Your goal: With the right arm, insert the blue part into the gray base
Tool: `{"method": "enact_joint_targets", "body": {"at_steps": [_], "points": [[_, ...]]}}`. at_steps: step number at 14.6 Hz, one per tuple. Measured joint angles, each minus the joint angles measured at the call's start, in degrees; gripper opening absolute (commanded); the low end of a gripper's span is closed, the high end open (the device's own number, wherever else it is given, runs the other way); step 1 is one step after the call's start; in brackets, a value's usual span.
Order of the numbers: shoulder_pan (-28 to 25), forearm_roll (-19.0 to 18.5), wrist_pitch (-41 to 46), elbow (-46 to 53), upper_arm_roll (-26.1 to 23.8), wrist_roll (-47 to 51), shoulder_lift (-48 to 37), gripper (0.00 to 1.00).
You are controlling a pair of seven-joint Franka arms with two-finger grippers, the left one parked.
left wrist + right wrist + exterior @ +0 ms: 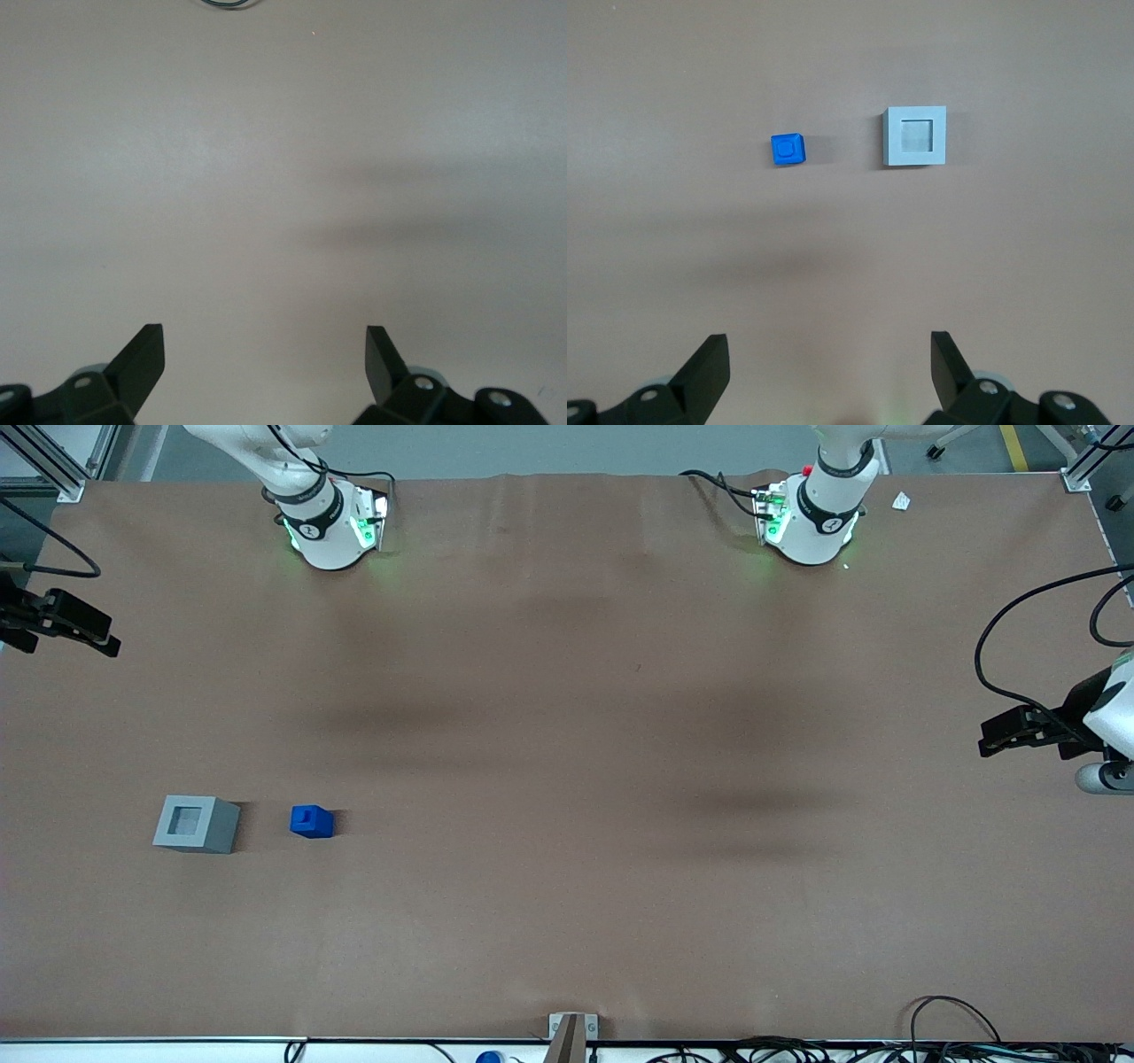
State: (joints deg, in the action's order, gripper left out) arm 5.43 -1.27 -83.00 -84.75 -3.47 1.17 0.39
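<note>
The blue part sits upright on the brown table, apart from the gray base, which stands beside it toward the working arm's end. The base's square recess faces up and holds nothing. My right gripper hangs at the working arm's end of the table, farther from the front camera than both blocks and well away from them. In the right wrist view the gripper is open and empty, with the blue part and the gray base both seen from above, side by side with a gap between them.
Both arm bases stand at the table edge farthest from the front camera. A small white scrap lies near the parked arm's base. A bracket and cables line the near edge.
</note>
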Motion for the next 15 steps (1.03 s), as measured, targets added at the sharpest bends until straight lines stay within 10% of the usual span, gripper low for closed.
{"method": "enact_joint_targets", "body": {"at_steps": [15], "points": [[2.77,2.14,-12.85,-10.12,1.01,0.02,1.27,1.00]]}}
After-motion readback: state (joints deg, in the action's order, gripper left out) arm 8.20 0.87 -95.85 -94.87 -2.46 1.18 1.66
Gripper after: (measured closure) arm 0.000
